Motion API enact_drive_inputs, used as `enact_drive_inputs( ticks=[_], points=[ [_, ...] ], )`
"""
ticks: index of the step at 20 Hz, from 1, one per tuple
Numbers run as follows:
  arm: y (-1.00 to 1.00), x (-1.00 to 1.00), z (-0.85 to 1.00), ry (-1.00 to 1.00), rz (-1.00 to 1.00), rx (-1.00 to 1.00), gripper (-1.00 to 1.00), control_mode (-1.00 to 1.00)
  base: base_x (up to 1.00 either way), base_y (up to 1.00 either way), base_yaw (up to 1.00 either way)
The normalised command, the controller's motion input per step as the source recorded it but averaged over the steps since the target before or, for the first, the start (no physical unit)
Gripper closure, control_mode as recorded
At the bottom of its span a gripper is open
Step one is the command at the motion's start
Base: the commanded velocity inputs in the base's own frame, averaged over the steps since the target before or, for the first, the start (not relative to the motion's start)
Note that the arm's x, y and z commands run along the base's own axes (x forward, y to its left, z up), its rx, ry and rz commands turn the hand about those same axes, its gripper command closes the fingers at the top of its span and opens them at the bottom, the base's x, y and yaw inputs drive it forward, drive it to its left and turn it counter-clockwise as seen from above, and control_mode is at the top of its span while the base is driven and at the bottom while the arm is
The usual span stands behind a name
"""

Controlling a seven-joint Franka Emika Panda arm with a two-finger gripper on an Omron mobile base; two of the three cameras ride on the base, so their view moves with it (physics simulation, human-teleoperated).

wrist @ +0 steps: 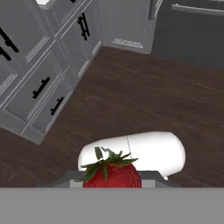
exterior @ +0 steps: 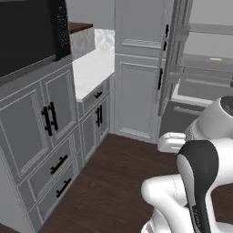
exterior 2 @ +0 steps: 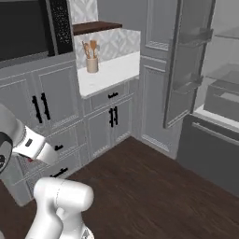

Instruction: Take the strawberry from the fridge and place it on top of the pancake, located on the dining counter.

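The strawberry (wrist: pixel 112 173), dark red with green leaves, sits at the bottom of the hand view between the jaws of my gripper (wrist: pixel 112 181). The gripper is shut on it and hangs above the dark wood floor. The fridge (exterior 2: pixel 212 140) stands at the right with its grey door (exterior 2: pixel 186 65) swung open. Its glass shelves (exterior: pixel 205 68) and lower drawer (exterior: pixel 182 116) show too. The pancake and the dining counter are out of view.
Light-grey panelled cabinets (exterior: pixel 50 136) with black handles line the left side. Above them are a white wall counter (exterior 2: pixel 109 72) with a utensil holder (exterior 2: pixel 92 63) and a black appliance (exterior: pixel 27 32). Bare wood floor (exterior 2: pixel 140 186) spreads between cabinets and fridge.
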Motion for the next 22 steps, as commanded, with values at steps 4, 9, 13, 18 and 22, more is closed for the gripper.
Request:
enact_drive_inputs(
  ticks=[4, 9, 13, 18, 22],
  points=[
    [0.0, 0.0, 0.0, 0.0, 0.0, 0.0, 1.0, 1.0, -0.43, 0.76, 0.71],
    [0.0, 0.0, 0.0, 0.0, 0.0, 0.0, 1.0, 1.0, -0.31, 0.74, 0.71],
    [0.0, 0.0, 0.0, 0.0, 0.0, 0.0, 1.0, 1.0, -0.01, 0.82, 0.76],
    [0.0, 0.0, 0.0, 0.0, 0.0, 0.0, 1.0, 1.0, 0.0, 0.75, 0.7],
    [0.0, 0.0, 0.0, 0.0, 0.0, 0.0, 1.0, 1.0, 0.22, 0.62, 0.41]
  ],
)
